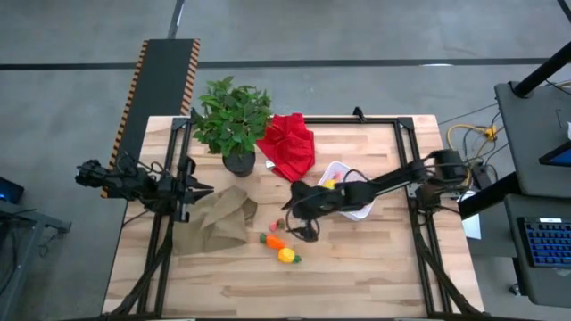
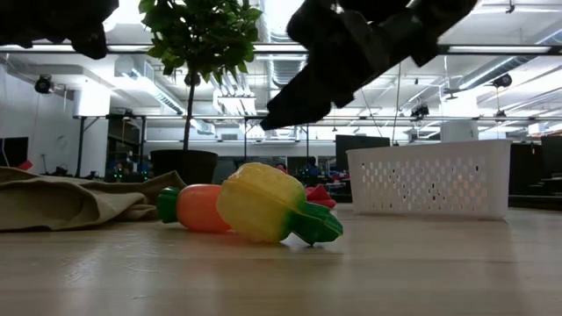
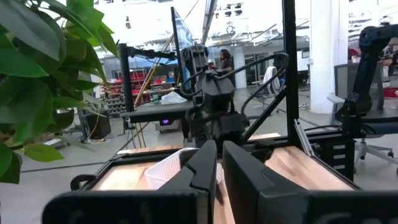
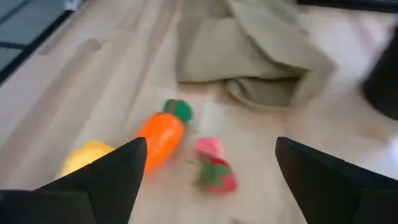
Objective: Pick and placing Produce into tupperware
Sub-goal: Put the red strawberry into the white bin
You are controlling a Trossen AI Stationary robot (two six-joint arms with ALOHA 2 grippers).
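Right end effector [image 4: 208, 180], fingers spread, hovers over orange carrot [image 4: 160, 138], yellow piece [image 4: 84, 158], red strawberry [image 4: 216, 174].

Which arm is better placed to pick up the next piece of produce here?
The right. Its gripper hovers, jaws open, beside the orange carrot and red piece, with the tupperware just behind. The left gripper waits at the table's left edge, jaws shut.

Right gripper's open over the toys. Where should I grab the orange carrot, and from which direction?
Grip the orange carrot across its thick orange body, coming straight down with the right gripper. It lies flat on the table, and its sides look clear enough for the fingers, though the yellow piece sits close.
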